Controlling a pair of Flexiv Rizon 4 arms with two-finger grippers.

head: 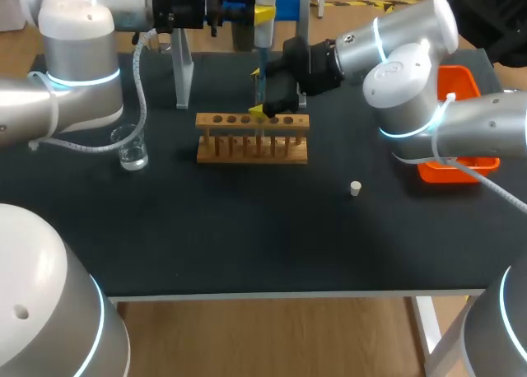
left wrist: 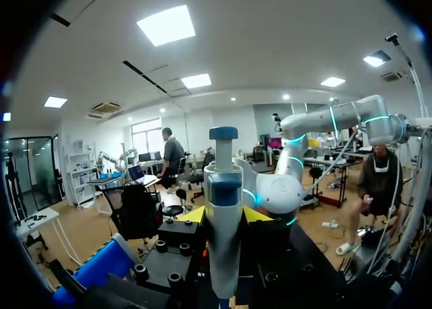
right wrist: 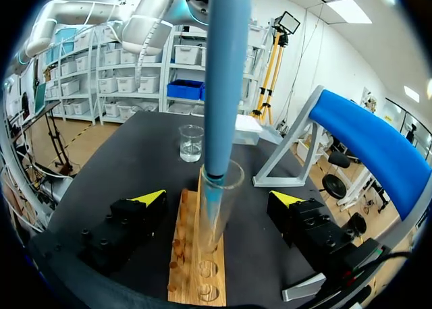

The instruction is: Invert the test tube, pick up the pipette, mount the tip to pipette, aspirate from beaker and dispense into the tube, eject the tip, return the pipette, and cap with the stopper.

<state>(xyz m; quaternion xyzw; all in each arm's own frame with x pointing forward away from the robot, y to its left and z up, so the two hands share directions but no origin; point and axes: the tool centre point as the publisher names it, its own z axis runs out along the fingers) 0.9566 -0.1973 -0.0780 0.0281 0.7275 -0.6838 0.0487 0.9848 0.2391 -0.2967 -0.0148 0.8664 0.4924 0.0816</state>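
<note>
Pipette tip (right wrist: 219,86) sits down inside the test tube (right wrist: 214,225); my right claw (right wrist: 216,200) is spread wide around it.
The tube stands in the wooden rack (right wrist: 192,258), clear of both fingers (right wrist: 150,198); my left claw (left wrist: 224,214) clamps the pipette (left wrist: 223,187).

The white-and-blue pipette (left wrist: 223,208) is hanging upright in the left hand (left wrist: 225,216). Its long blue tip (right wrist: 223,86) is reaching down into the mouth of the clear test tube (right wrist: 216,211), which is standing upright in the wooden rack (head: 288,156). The glass beaker (head: 132,151), holding a little clear liquid, is sitting on the tabletop (head: 247,229) left of the rack. The small white stopper (head: 355,188) is lying apart on the right.
</note>
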